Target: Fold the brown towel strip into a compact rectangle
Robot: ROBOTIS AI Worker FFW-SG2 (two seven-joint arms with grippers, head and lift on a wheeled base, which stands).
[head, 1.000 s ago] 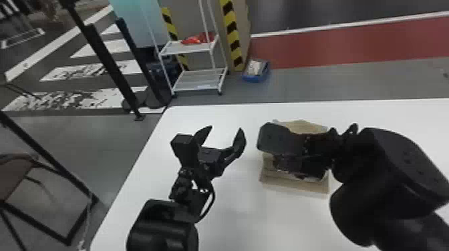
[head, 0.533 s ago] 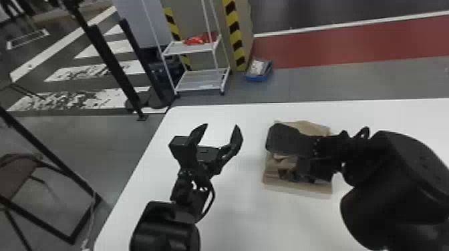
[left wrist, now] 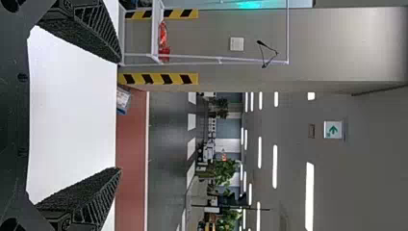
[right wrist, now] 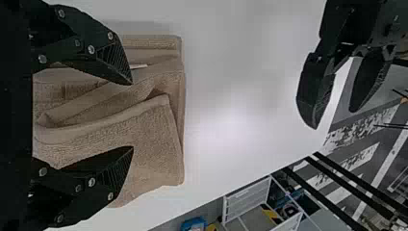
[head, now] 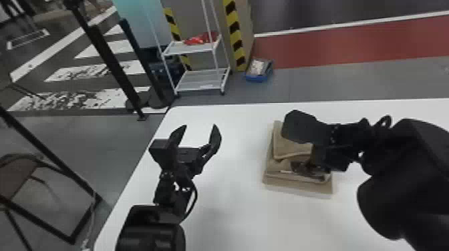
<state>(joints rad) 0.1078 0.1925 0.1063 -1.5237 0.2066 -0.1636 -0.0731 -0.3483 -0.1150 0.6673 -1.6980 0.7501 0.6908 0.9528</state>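
The brown towel (head: pixel 287 150) lies folded in uneven layers on the white table, right of centre in the head view. Over it is my right gripper (head: pixel 300 147), partly covering it. In the right wrist view the right gripper (right wrist: pixel 132 115) stands open above the towel (right wrist: pixel 149 125), whose top flap lies askew with a wrinkled fold between the fingers. My left gripper (head: pixel 200 132) is open above the table's left part, apart from the towel; its fingers also frame bare tabletop in the left wrist view, where the left gripper (left wrist: pixel 120 115) holds nothing.
The white table (head: pixel 234 213) extends around the towel, with its left edge beside the left arm. Beyond the far edge stand a white rack (head: pixel 200 78) and a blue bin (head: pixel 260 70) on the floor. A chair (head: pixel 20 173) is at the far left.
The right gripper has shifted slightly over the towel, and more of the towel's left side and top flap now shows. The left arm has moved to the left.
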